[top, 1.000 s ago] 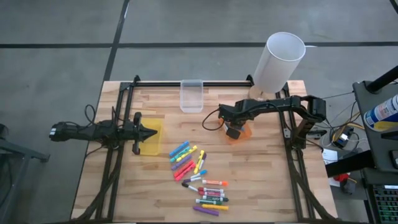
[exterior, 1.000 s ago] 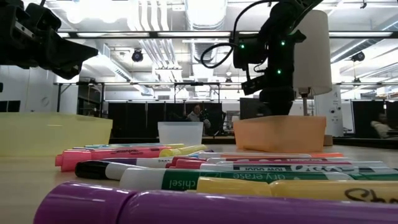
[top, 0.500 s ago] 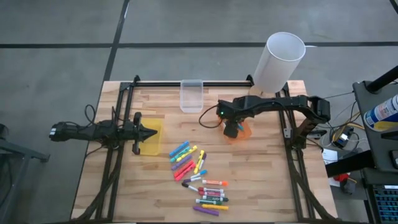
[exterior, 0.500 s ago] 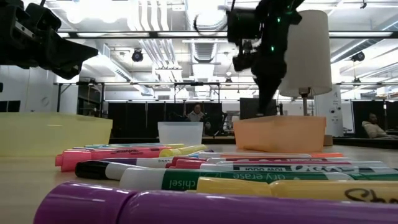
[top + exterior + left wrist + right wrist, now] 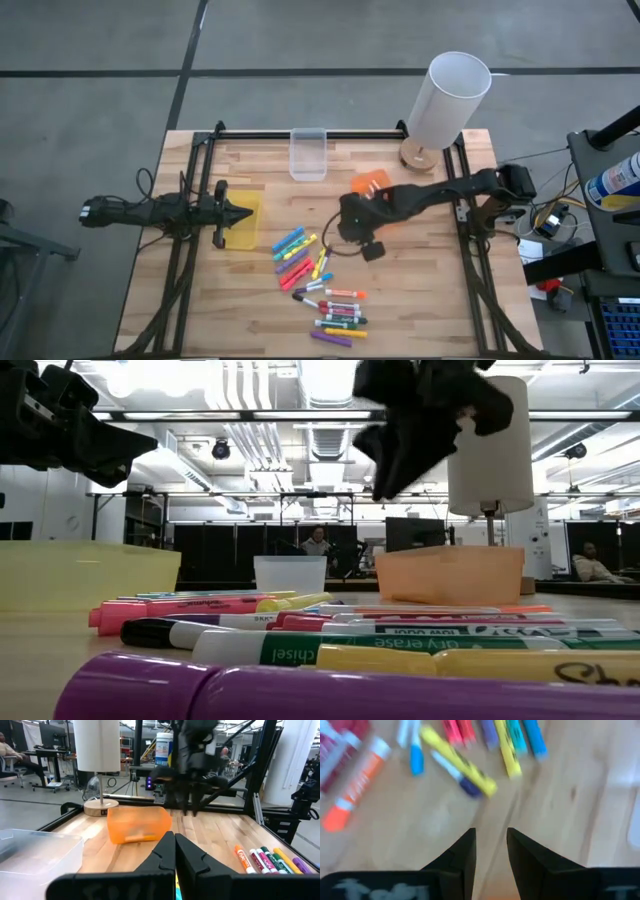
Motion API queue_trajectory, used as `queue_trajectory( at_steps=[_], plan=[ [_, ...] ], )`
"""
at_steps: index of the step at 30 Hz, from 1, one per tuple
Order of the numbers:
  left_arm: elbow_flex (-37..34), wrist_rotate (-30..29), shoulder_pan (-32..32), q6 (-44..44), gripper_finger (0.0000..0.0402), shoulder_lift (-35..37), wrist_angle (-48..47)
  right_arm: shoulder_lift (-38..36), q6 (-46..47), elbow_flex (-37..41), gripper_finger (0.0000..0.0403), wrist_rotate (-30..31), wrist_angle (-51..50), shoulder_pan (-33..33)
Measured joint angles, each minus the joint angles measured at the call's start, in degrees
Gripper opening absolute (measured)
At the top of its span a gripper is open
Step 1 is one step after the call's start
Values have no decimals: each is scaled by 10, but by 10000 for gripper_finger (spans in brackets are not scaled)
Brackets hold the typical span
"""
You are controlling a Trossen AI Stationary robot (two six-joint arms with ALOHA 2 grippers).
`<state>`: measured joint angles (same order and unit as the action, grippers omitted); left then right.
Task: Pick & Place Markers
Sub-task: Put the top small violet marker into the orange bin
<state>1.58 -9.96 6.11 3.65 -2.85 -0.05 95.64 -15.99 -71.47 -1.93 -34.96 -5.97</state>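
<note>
The markers (image 5: 318,282) lie loose in a heap on the wooden table, near its front middle; they fill the low view's foreground (image 5: 330,640). My right gripper (image 5: 342,228) hangs open and empty above the table, just to the right of the heap's far end, slanting down. In its wrist view (image 5: 490,847) the markers (image 5: 470,767) lie ahead of the fingers. My left gripper (image 5: 240,213) is shut and level over the yellow bin (image 5: 247,228) at the left, touching nothing.
An orange bin (image 5: 371,184) stands behind my right arm; a pale long shape shows through its wall (image 5: 137,838). A clear bin (image 5: 308,153) sits at the far edge. A white-shaded lamp (image 5: 450,98) stands at the far right corner.
My right gripper has risen out of the orange bin and swung toward the table's left and near edge, toward the heap of markers, rolling as it went. The orange bin and the markers have stayed in place.
</note>
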Motion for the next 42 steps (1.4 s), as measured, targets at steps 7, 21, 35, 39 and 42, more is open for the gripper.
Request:
queue_trajectory(
  at_steps=[7, 21, 35, 39, 42],
  plan=[
    [0, 0, 0, 0, 0, 0, 0, 0, 27, 5, 89, -1, 143, -40],
    [0, 0, 0, 0, 0, 0, 0, 29, 4, 1, 103, 5, 162, -46],
    [0, 0, 0, 0, 0, -4, 0, 108, -22, -12, 153, 5, 139, -49],
    [0, 0, 0, 0, 0, -4, 0, 129, -36, -13, 144, 5, 142, -48],
    [0, 0, 0, 0, 0, -4, 0, 151, -55, -14, 138, 5, 142, -49]
  ],
)
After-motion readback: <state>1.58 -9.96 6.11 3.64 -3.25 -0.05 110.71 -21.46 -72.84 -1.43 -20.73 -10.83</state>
